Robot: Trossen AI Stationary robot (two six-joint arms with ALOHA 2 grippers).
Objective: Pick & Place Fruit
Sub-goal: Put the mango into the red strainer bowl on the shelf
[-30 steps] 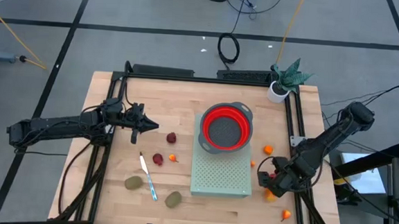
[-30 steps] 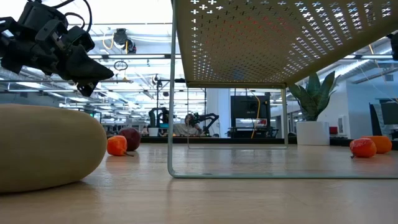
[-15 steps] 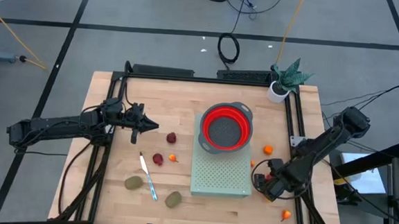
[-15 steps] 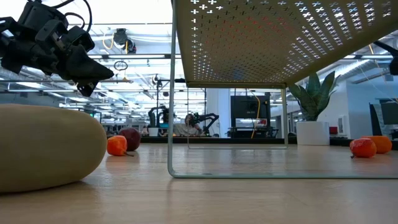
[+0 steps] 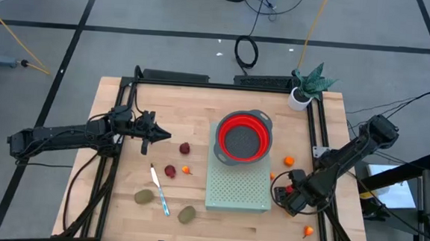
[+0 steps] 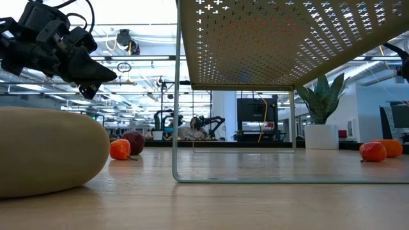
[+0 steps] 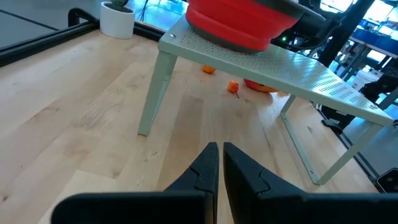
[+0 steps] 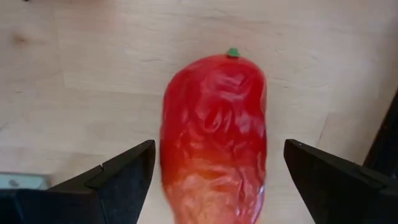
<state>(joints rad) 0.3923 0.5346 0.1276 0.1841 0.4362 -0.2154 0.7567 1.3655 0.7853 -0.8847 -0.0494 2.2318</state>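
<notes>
The elongated red-orange fruit (image 8: 214, 137) lies on the wooden table, near its right edge. My right gripper (image 8: 219, 149) hangs over it, pointing down and open. One finger stands on each side of the fruit, with a gap on both sides. In the high view the gripper (image 5: 289, 196) covers most of that fruit. My left gripper (image 5: 161, 137) waits shut above the table's left part, also seen in the low view (image 6: 96, 80). Two dark red balls (image 5: 185, 148) (image 5: 170, 171), two brown-green ovals (image 5: 144, 197) (image 5: 187, 214) and small orange balls (image 5: 186, 169) (image 5: 289, 161) (image 5: 308, 232) rest on the table.
A red bowl with a grey rim (image 5: 244, 137) stands on a pale green perforated rack (image 5: 238, 189) at the table's middle, just left of my right gripper. A knife with a light-blue handle (image 5: 158, 188) lies near the ovals. A potted plant (image 5: 300, 98) stands at the far right corner.
My right gripper has sunk toward the red-orange fruit and shifted a little toward the rack, its fingers staying open. It now covers an orange piece that showed beside it a second ago.
</notes>
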